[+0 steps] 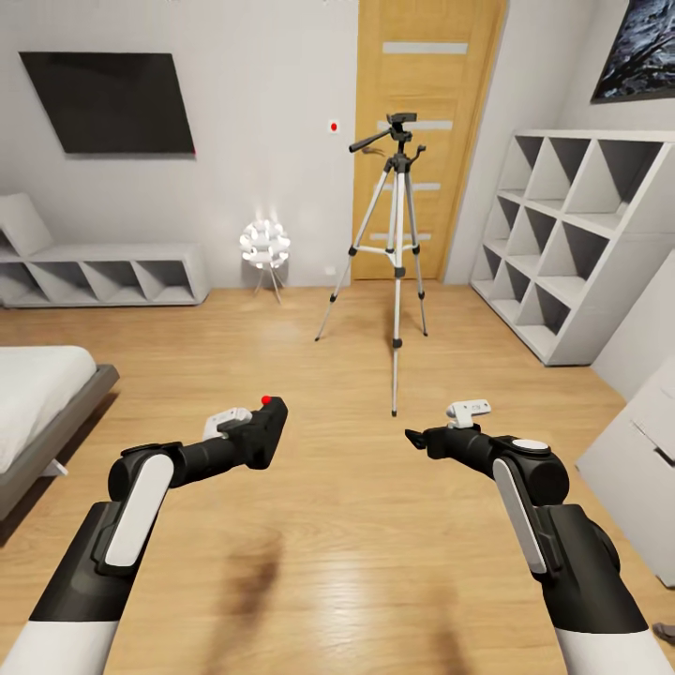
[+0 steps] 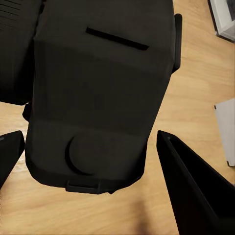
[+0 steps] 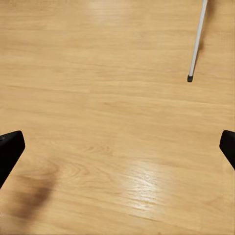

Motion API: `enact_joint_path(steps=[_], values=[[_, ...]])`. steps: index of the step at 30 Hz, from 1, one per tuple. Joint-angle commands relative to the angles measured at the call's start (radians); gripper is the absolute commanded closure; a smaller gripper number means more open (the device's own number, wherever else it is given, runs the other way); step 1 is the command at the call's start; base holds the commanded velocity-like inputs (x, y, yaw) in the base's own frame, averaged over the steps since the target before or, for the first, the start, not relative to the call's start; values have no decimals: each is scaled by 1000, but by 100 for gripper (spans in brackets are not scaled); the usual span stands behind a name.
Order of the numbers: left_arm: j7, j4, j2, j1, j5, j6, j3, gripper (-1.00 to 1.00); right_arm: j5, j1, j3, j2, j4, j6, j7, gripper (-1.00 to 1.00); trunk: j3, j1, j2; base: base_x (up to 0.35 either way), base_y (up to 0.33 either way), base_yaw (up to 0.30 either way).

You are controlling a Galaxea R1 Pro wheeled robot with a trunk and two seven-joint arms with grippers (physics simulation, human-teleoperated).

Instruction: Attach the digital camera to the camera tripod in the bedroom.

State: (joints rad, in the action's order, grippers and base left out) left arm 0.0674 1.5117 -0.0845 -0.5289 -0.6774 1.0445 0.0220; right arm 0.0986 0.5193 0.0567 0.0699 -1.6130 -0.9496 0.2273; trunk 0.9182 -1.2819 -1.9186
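In the bedroom, the left claw (image 1: 270, 424) is gripping the digital camera (image 2: 98, 98) above the wood floor (image 1: 356, 525), while the right claw (image 1: 414, 439) is hanging open and empty. The camera tripod (image 1: 398, 234) is standing ahead by the door (image 1: 427, 84), its head bare; the approach and the mounting appear to be left.

Light wood plank floor (image 1: 337, 562), glossy. Pale grey walls (image 1: 272, 112). Wooden door (image 1: 427, 141) at the far wall. Dark screen (image 1: 111, 101) hangs above a low white shelf unit (image 1: 103, 272). Small glowing lamp (image 1: 264, 246) beside it. White cube shelves (image 1: 562, 234) on the right. Grey-framed bed (image 1: 42, 394) on the left.
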Motion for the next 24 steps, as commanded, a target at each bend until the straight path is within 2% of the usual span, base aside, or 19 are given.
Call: enact_joint_path(steps=[1, 9, 18, 24], values=[[5, 0, -1, -1, -9, 3, 1, 100, 9, 1, 1, 1, -1, -5, -5, -100, -2, 4, 7, 0, 0, 0], [7, -2, -1, 1, -9, 0, 1, 100, 9, 1, 0, 2, -1, -5, -4, -100, -27, 35, 63, 0, 0, 0], [13, 3, 5, 4, -6, -40, 4, 100, 9, 1, -1, 2, -1, -5, -3, -100, -56, 69, 126, 0, 0, 0], [5, 4, -4, 8, -8, -55, 3, 100, 9, 1, 0, 2, -1, -5, -3, -100, -74, 92, 168, 0, 0, 0]])
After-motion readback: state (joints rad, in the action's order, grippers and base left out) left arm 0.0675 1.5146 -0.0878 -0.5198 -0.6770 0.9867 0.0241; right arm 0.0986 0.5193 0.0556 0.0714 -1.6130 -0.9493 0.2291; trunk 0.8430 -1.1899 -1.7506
